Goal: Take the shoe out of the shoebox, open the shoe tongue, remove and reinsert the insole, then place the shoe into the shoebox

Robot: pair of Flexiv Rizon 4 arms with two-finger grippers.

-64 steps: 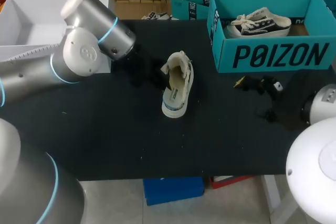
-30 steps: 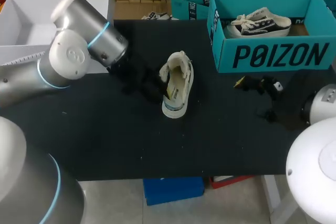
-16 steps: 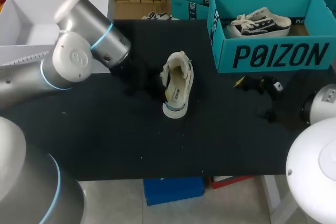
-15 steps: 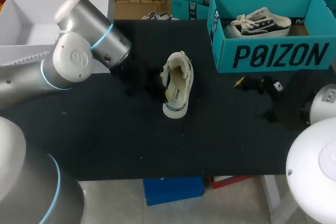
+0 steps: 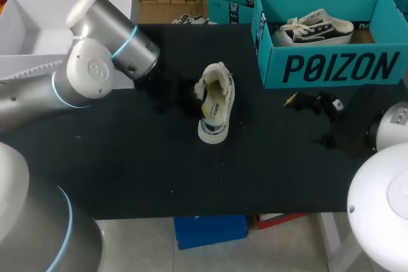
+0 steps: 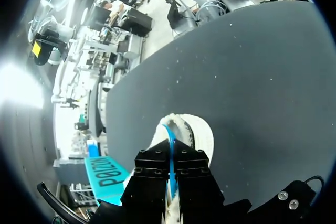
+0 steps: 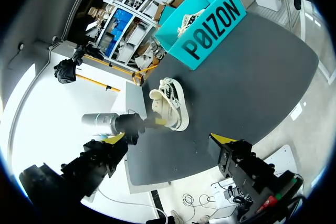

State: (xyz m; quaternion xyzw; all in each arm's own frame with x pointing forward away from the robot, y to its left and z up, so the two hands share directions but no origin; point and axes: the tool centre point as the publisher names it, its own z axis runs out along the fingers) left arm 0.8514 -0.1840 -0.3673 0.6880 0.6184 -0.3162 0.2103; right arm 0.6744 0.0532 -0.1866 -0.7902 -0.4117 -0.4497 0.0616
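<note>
Left claw (image 6: 171, 174) pinches a thin blue strip of the shoe (image 5: 213, 102), mid-frame on the counter (image 5: 127, 157); right claw (image 7: 169, 138) gapes wide, empty. Upper right, the shoebox (image 5: 331, 65) holds another sneaker (image 5: 315, 27); a white box (image 5: 38, 23) upper left. The left arm (image 5: 95, 68) has edged leftward.

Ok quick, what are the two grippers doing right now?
Left gripper: closed on the blue-edged insole, it seems.
Right gripper: open, holding nothing.

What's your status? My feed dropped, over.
Left fingers pinching blue strip in shoe. Right fingers open, off to the side. Shoe on table, outside box. Nothing seen blocking.
</note>
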